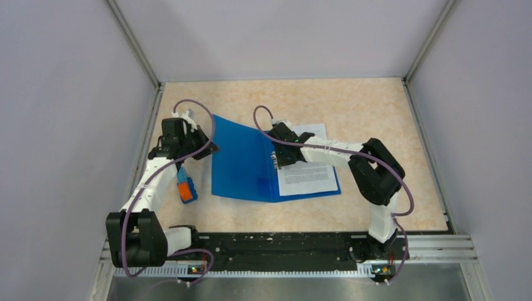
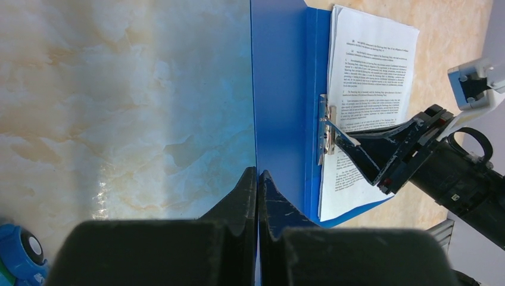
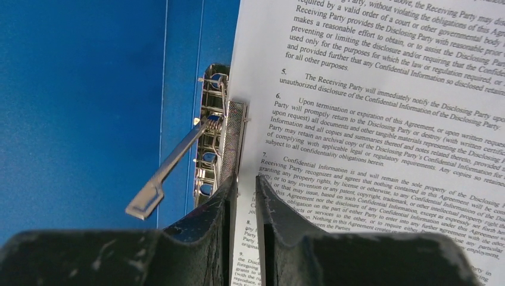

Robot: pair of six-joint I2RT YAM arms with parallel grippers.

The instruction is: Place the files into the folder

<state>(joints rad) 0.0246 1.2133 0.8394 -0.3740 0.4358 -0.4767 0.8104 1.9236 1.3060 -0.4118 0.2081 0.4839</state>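
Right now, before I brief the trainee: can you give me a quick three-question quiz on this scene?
1. True or false: the left gripper pinches the cover of the large bright-blue plastic folder.
2. The white printed paper sheets: A) lie on the open folder; B) lie apart from it; C) hang from a gripper.
3. Which gripper is at the metal spine clip?
Key: 1 true; 2 A; 3 the right gripper.

The beige marbled table (image 1: 376, 113) carries an open blue folder (image 1: 244, 163), which lies around the middle of the surface, a little toward the left edge. A small orange-and-blue block (image 1: 186, 188) lies near the left edge, close beside the folder but apart from it.
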